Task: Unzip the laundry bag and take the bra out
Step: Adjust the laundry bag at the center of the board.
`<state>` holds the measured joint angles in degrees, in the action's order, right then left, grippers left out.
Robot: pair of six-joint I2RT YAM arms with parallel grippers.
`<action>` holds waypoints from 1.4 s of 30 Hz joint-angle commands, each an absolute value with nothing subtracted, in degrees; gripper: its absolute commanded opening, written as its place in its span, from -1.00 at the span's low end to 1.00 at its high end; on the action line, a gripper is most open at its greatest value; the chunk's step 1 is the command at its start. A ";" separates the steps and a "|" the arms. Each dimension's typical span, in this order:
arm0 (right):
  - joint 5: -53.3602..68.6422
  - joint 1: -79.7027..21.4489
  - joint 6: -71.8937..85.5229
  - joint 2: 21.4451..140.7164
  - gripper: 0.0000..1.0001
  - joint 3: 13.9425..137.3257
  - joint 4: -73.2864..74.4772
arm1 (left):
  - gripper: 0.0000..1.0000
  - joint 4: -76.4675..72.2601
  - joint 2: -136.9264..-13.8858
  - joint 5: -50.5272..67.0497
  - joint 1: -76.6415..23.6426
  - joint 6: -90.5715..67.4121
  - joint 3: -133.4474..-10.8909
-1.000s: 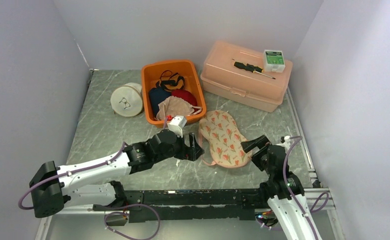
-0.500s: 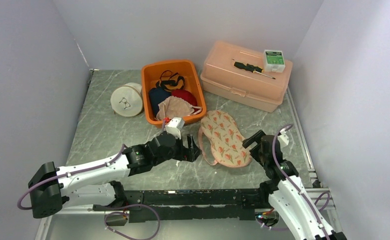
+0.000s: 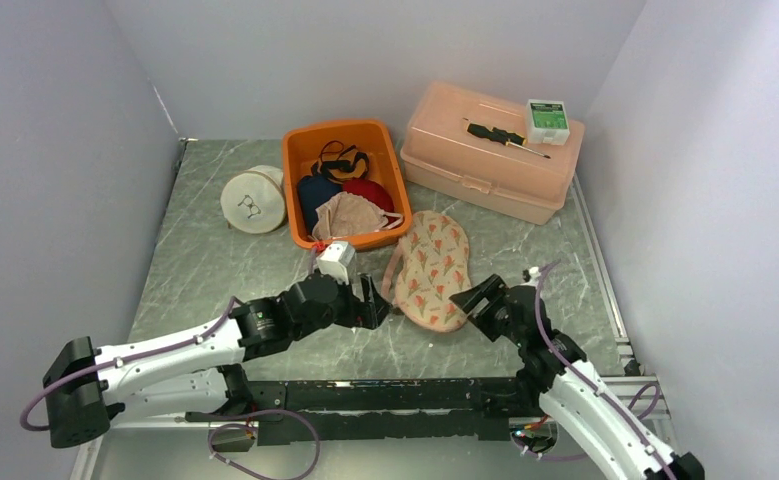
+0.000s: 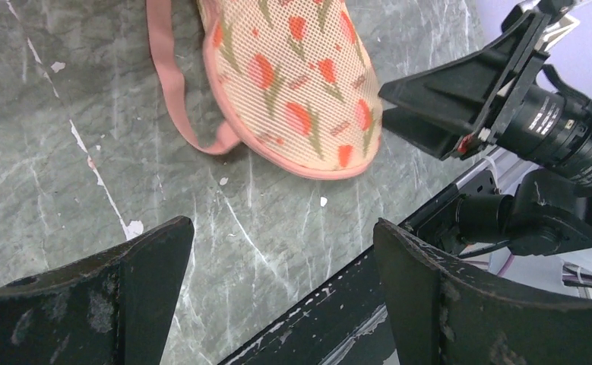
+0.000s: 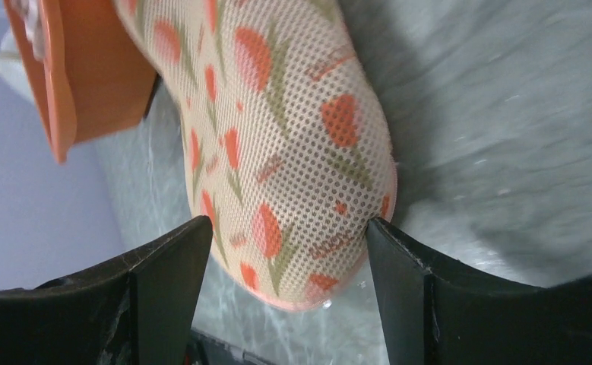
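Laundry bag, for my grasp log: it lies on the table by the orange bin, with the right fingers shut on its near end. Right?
Not quite. The right wrist view shows the right fingers open, either side of the bag at its near end. The rest holds.

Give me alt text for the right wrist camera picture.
A floral mesh laundry bag lies on the grey marbled table, its rounded end framed between the two dark fingers of the open right tool. An orange bin shows at upper left.
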<state>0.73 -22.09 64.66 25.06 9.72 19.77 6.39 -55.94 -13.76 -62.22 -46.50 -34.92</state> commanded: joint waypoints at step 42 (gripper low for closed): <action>-33.28 -46.93 51.90 13.47 0.89 21.03 26.11 | 0.78 -32.84 -98.60 -10.86 -63.46 -85.78 -38.65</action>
